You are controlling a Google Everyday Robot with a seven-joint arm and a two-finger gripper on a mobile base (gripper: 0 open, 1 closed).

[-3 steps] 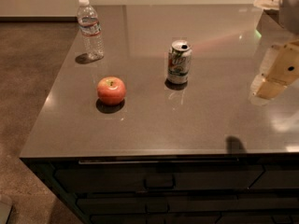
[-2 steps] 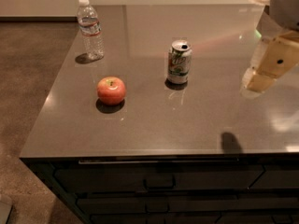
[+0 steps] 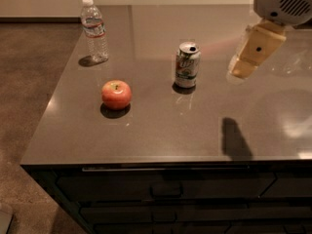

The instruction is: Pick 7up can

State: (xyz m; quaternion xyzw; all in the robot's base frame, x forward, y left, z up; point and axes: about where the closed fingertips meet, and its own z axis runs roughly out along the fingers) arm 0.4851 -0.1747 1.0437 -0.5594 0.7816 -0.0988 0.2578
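The 7up can [image 3: 186,65] stands upright near the middle of the grey countertop [image 3: 161,126]. It is silver and green with a pull-tab top. My gripper [image 3: 242,68] hangs above the counter to the right of the can, apart from it and holding nothing. Its beige finger points down and left, and its shadow falls on the counter near the front edge.
A red apple [image 3: 116,94] sits left of the can. A clear plastic water bottle [image 3: 94,30] stands at the back left corner. The counter's front edge has dark drawers [image 3: 165,191] below it. Brown floor lies to the left.
My gripper has moved left and toward the back, closer to the can. Its shadow has shifted left on the counter. The can, apple and bottle have not moved.
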